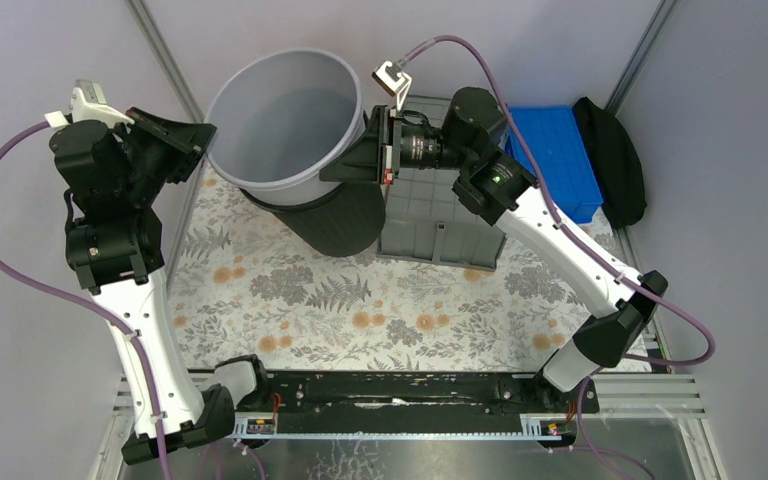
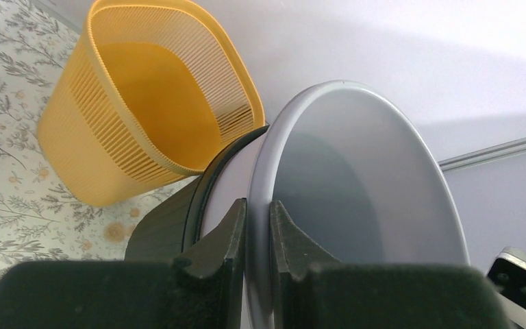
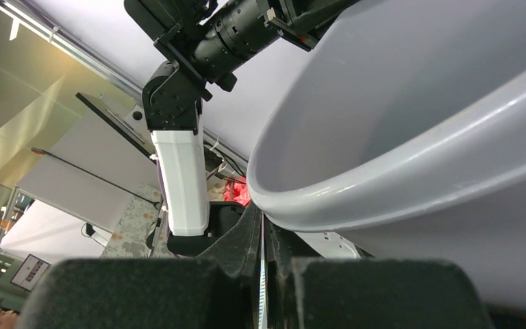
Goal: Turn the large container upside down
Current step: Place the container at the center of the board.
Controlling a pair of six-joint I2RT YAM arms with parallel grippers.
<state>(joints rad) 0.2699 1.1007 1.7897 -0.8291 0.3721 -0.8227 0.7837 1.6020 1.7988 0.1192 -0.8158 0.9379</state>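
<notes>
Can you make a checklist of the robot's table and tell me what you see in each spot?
Surface: flowery cloth, lying flat.
Job's things: grey bucket held up, tilted.
Clutter: dark-grey crate on the cloth, partly hidden by the right arm; black bin below the bucket; blue tray; black lump; yellow basket.
Grippers: left gripper fingers pinch the bucket's rim; right gripper shut at the rim, hold unclear.
Cables: purple cables loop off both arms.
Surroundings: grey walls.

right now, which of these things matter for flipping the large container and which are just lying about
Job: grey bucket; left claw, shut on the rim of the bucket; right claw, shut at that rim.
Lying about: crate; blue tray; yellow basket; black bin by the bucket.
</notes>
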